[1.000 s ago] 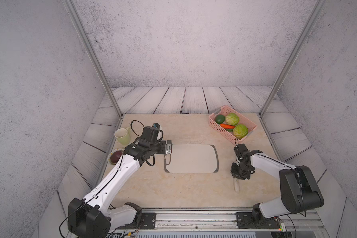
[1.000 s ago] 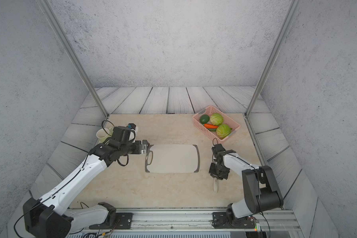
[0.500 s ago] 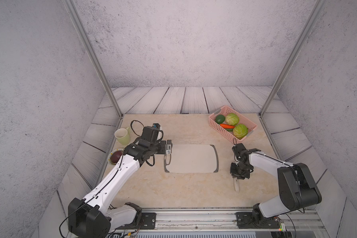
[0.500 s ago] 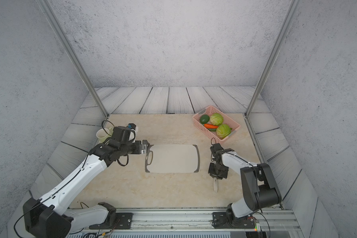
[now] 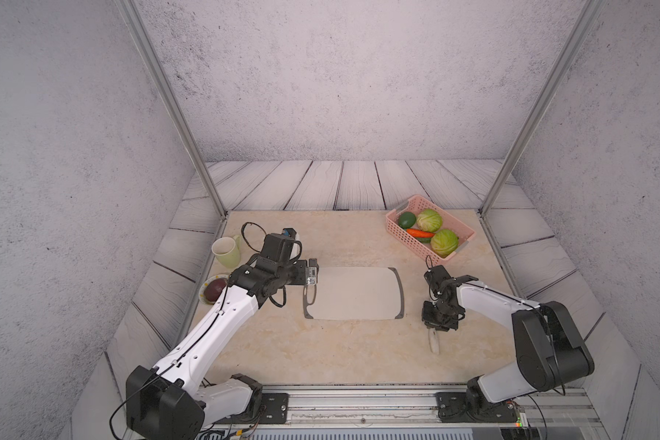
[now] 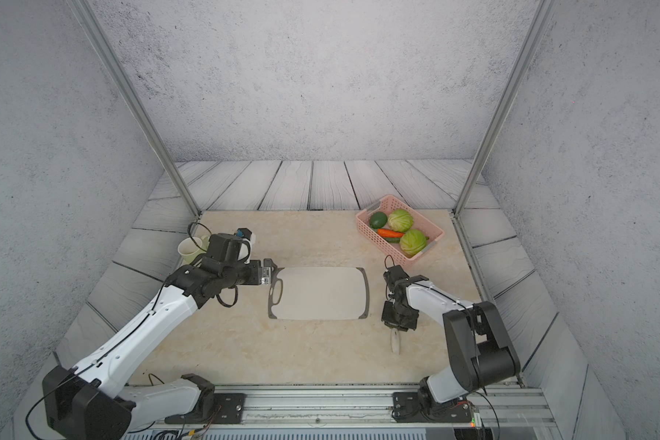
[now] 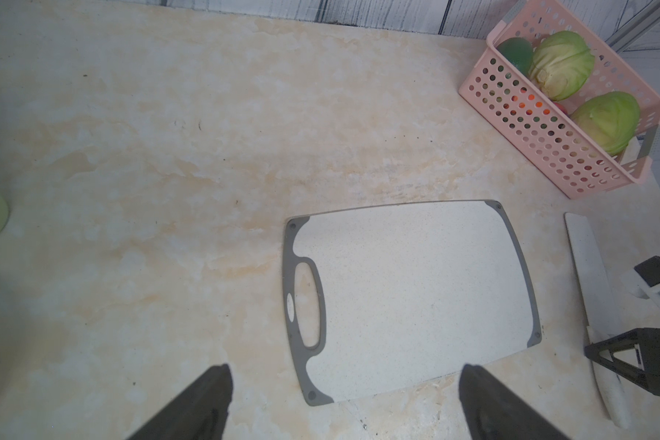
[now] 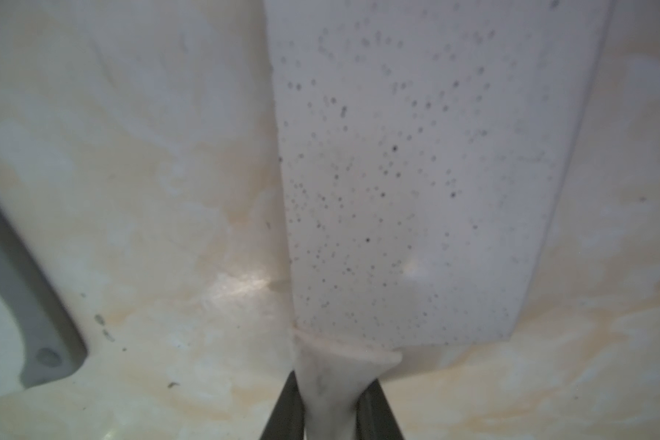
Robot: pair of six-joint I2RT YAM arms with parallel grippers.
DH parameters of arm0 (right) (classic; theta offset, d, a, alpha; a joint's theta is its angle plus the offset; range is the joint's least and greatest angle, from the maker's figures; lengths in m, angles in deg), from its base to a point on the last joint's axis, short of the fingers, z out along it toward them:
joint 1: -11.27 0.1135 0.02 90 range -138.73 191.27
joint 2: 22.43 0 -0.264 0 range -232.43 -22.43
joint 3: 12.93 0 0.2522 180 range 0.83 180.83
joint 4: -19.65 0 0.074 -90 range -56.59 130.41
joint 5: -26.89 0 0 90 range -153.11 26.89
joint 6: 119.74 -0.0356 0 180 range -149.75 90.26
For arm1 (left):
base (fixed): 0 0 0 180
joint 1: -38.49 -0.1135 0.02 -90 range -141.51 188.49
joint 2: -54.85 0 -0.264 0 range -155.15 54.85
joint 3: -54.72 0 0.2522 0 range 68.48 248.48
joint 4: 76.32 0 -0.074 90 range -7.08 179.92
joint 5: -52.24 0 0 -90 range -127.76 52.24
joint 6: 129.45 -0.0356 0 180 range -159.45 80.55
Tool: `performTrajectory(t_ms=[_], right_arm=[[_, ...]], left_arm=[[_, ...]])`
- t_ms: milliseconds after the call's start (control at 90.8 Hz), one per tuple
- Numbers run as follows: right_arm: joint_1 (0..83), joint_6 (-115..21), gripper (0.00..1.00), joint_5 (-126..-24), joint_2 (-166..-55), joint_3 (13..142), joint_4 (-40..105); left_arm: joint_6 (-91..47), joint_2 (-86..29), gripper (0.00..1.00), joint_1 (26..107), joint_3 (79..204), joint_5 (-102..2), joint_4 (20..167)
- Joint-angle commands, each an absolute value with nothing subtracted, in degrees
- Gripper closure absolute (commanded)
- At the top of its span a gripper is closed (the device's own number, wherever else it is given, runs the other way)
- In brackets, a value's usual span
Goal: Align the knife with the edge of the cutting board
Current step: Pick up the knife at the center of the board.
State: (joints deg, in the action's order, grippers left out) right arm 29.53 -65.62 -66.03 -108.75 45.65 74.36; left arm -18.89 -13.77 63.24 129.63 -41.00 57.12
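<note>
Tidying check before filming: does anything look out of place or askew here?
Only the knife: it lies on the table beside the cutting board, not touching, handle pinched in the right tool. Nothing spilled or damaged.

The cutting board (image 7: pixel 416 289) is off-white with grey ends. The knife (image 8: pixel 416 171) is white with tiny dark dots. The bench (image 5: pixel 321 343) is cream with tan swirls. The basket (image 5: pixel 412 240) is pink, dotted with holes. The mug (image 5: pixel 227 253) is light green.

Left gripper (image 7: pixel 345 368) spread wide — right gripper (image 8: pixel 333 381) pinched on knife (image 8: pixel 416 171) handle.
</note>
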Motion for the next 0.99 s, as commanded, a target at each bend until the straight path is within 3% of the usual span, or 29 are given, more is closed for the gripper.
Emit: performTrajectory(t_ms=[0, 539, 980], right_arm=[[30.9, -67.2, 1.0, -67.7, -107.8, 45.4, 74.0], [36.4, -70.3, 1.0, -70.0, -106.5, 50.1, 74.2], [42.0, -71.3, 1.0, -69.9, -111.8, 58.4, 75.4]], left_arm=[[-19.1, -13.6, 0.02, 62.9, 130.9, -41.4, 56.9], [-19.1, -13.7, 0.02, 62.9, 130.9, -41.3, 56.8], [-19.1, -13.8, 0.02, 62.9, 130.9, -41.3, 56.8]])
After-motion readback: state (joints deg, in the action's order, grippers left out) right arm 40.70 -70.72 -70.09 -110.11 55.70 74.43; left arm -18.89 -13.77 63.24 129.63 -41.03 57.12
